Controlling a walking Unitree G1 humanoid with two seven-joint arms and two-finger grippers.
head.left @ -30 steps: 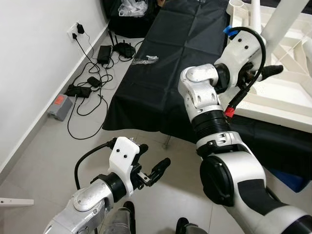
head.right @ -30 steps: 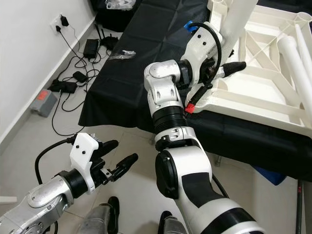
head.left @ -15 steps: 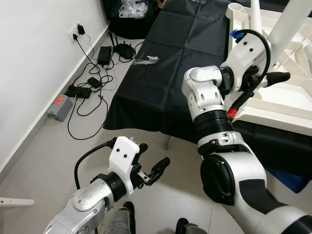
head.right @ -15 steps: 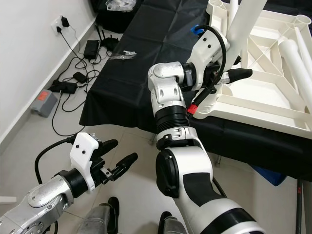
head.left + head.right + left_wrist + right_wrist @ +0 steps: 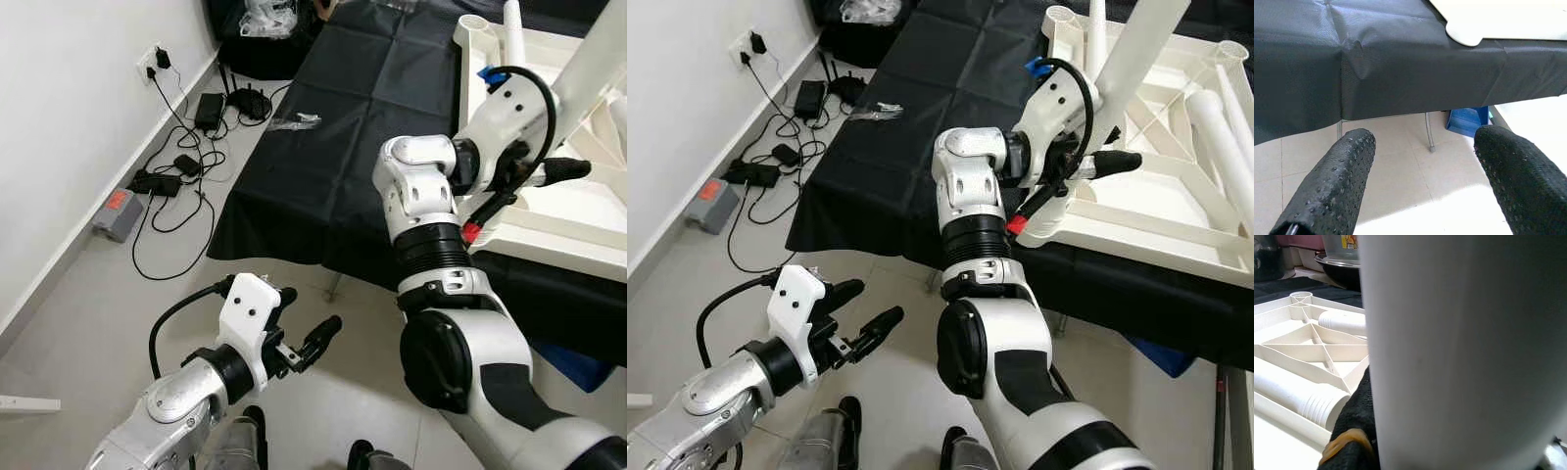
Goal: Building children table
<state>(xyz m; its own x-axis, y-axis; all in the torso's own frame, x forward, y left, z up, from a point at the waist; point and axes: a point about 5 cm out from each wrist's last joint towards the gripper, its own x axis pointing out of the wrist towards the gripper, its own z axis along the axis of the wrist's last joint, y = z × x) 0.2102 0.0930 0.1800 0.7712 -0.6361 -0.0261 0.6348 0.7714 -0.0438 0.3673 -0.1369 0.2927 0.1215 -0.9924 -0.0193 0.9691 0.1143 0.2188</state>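
A white plastic children's tabletop (image 5: pixel 1146 211) lies upside down, ribs up, on a table covered in black cloth (image 5: pixel 323 147). My right gripper (image 5: pixel 1099 147) is above the tabletop's near left corner, shut on a white table leg (image 5: pixel 1136 49) that slants up to the right. In the right wrist view the leg (image 5: pixel 1459 352) is against one black finger (image 5: pixel 1354 431). Another loose leg (image 5: pixel 1225 127) lies in the tabletop's ribs. My left gripper (image 5: pixel 302 321) hangs open low over the floor, in front of the table, with nothing between its fingers (image 5: pixel 1332 186).
Cables, power adapters (image 5: pixel 209 106) and a grey box (image 5: pixel 118 213) lie on the floor along the left wall below a socket (image 5: pixel 155 61). A small clear bag (image 5: pixel 294 119) rests on the black cloth. A blue box (image 5: pixel 1466 120) stands under the table.
My right gripper has carried the white leg to the right and slightly down over the tabletop's corner. The left gripper has stayed open and still.
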